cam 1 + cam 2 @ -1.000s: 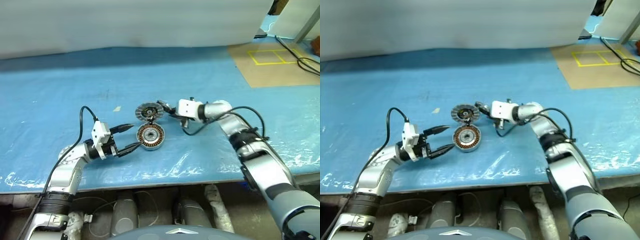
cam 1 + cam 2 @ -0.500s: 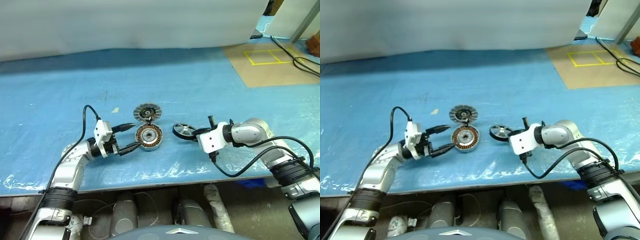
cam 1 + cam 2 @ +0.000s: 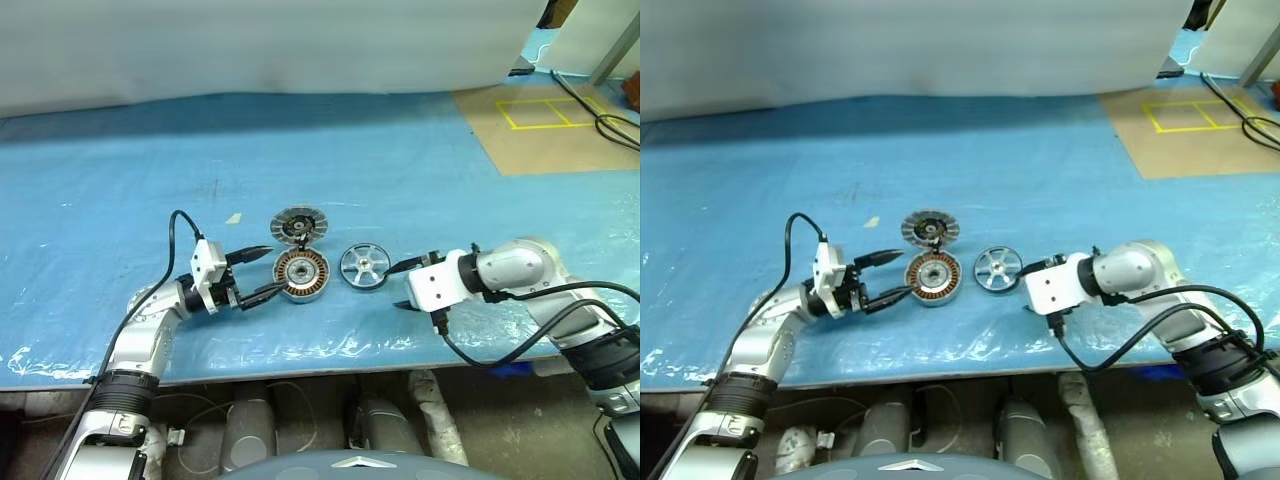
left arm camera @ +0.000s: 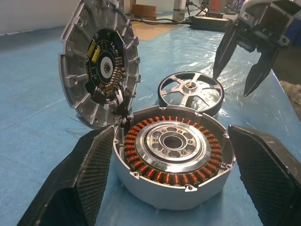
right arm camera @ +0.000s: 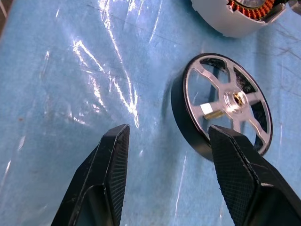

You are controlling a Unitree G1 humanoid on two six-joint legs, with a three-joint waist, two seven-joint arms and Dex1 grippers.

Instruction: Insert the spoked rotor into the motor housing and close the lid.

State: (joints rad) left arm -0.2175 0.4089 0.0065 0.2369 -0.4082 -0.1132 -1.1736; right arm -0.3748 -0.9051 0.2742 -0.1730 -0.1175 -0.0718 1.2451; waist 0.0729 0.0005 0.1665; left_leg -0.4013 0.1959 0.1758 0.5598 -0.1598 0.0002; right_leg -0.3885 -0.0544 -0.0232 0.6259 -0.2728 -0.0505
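Right tool [image 3: 398,284] gapes empty just short of spoked rotor [image 3: 363,267]; I'd straddle its rim squarely before closing.

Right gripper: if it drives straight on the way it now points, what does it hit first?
Most likely the rotor, lying flat on the blue sheet just ahead of the open right gripper. The right wrist view puts it slightly off the gripper's line, so one finger may clip its dark rim.

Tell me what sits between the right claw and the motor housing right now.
The spoked rotor lies flat on the blue sheet between the right claw and the motor housing, clear of both, as the left eye view shows.
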